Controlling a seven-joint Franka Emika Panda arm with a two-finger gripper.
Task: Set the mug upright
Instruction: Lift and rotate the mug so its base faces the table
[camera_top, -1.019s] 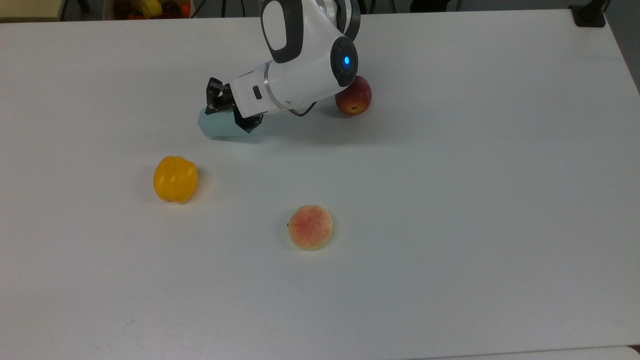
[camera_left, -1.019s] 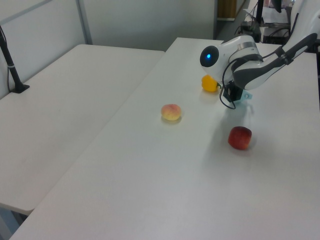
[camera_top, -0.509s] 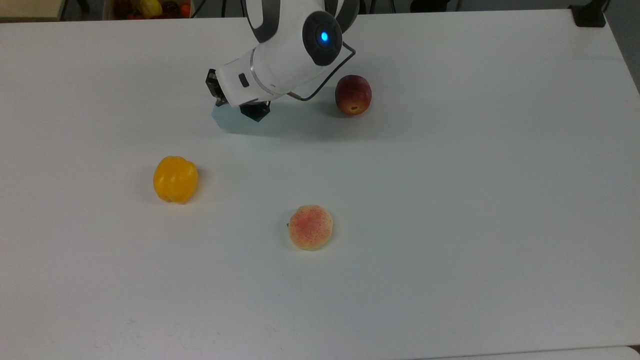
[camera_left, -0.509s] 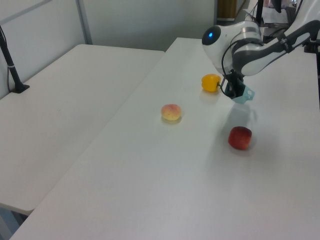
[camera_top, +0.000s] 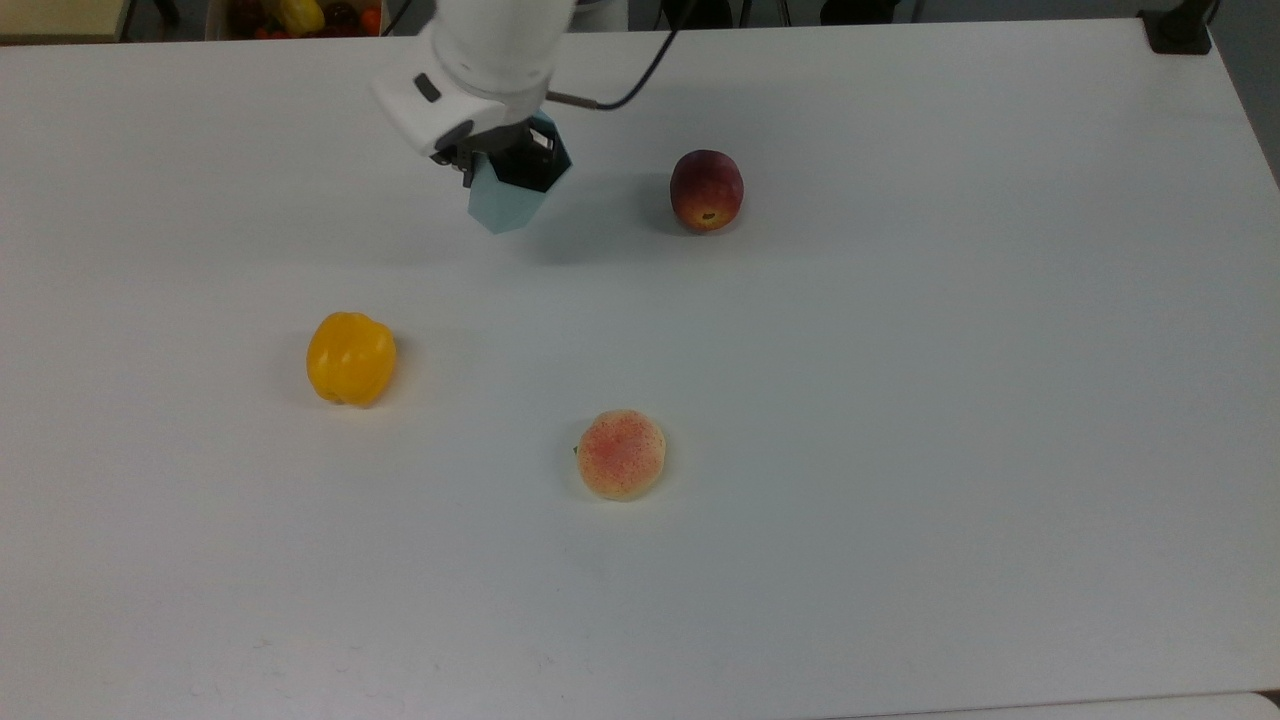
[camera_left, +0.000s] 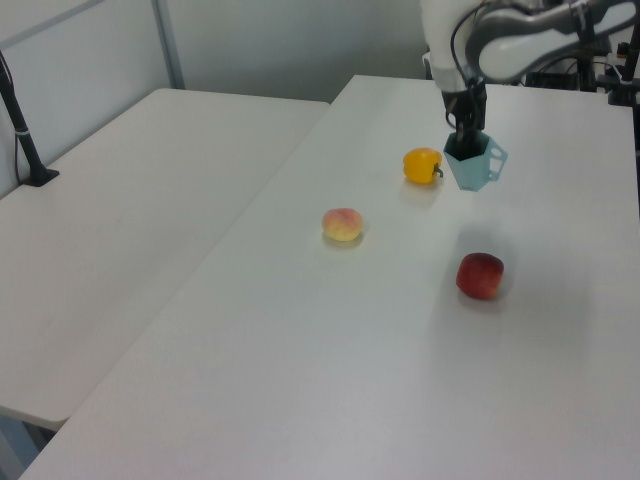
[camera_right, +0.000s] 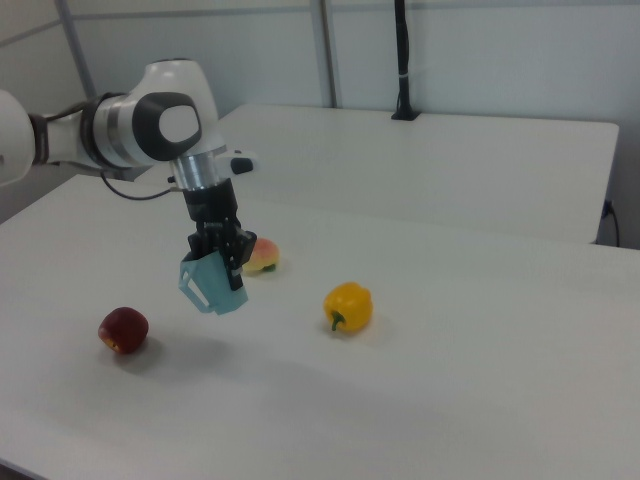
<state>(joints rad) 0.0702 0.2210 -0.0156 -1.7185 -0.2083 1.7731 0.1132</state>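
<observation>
No readable text, label or number shows, as far as visible.

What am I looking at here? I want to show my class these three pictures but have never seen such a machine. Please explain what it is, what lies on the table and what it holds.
This is a white robot arm ending in a two-fingered claw. Three cameras off the arm film one moment: one from above, two from opposite sides. The claw grips the rim of a pale teal mug, one finger inside it, and holds it above the white table, mouth upward and slightly tilted. On the table lie a yellow pepper, a peach and a red apple, all apart from one another. The job is to stand the mug upright.
</observation>
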